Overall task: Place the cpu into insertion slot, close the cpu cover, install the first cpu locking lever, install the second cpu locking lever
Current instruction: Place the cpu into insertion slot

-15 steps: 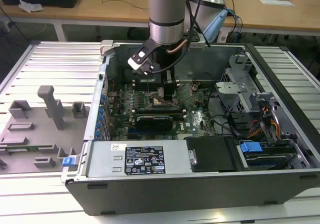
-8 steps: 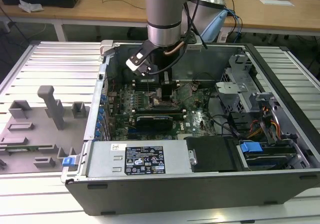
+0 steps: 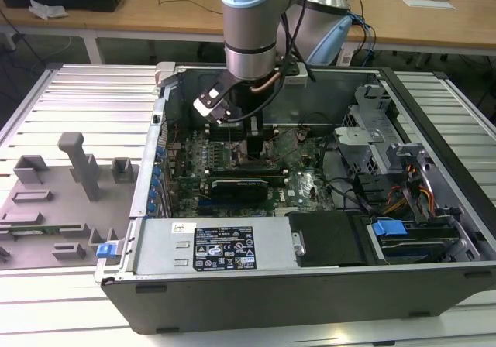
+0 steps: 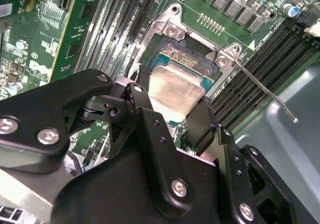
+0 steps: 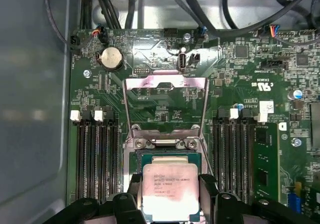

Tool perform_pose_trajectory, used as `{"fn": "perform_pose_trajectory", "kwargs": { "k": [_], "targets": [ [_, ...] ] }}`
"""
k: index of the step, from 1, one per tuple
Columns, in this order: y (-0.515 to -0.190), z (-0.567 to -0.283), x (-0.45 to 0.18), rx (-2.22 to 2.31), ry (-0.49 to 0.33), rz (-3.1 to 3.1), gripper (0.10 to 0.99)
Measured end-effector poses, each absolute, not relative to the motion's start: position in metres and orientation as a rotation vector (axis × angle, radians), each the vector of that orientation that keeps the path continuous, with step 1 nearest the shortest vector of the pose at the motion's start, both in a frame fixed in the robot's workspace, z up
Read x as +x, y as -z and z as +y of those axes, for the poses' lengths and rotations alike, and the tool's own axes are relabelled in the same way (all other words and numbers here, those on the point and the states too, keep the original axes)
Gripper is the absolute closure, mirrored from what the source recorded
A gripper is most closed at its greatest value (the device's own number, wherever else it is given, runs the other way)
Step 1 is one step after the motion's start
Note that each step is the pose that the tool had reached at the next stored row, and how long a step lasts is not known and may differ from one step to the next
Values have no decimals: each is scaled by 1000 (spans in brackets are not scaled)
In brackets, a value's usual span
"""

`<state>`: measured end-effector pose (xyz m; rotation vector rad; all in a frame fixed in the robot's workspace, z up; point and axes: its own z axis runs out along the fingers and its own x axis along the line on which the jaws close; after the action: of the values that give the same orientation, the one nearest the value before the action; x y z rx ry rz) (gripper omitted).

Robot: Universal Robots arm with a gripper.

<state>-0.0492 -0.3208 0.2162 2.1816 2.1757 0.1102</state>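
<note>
The cpu (image 5: 170,190) is a flat square chip with a pale silvery top. My gripper (image 5: 171,199) is shut on it, one black finger (image 5: 135,191) on each side. The chip hangs just over the insertion slot (image 5: 170,159), partly covering it, and looks slightly tilted in the second wrist view, where the cpu (image 4: 175,89), gripper (image 4: 172,104) and slot (image 4: 187,59) also show. The cpu cover (image 5: 165,81), a silvery open frame, stands swung open beyond the slot. A thin locking lever (image 4: 265,91) sticks out free beside the socket. In the exterior view the gripper (image 3: 252,142) reaches down onto the motherboard.
The open computer case (image 3: 310,285) lies on a slatted metal table. Memory slots (image 5: 97,154) flank the socket on both sides. A long black card (image 3: 240,186) sits near the gripper. Cables (image 5: 210,14) run along the case wall. Grey fixtures (image 3: 77,165) stand at the exterior view's left.
</note>
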Motion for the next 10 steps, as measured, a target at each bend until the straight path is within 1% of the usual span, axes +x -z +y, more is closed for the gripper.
{"fn": "perform_pose_trajectory", "kwargs": {
  "k": [10],
  "targets": [
    [-202,-319,-51,2182,-110,2175,545]
  ]
}}
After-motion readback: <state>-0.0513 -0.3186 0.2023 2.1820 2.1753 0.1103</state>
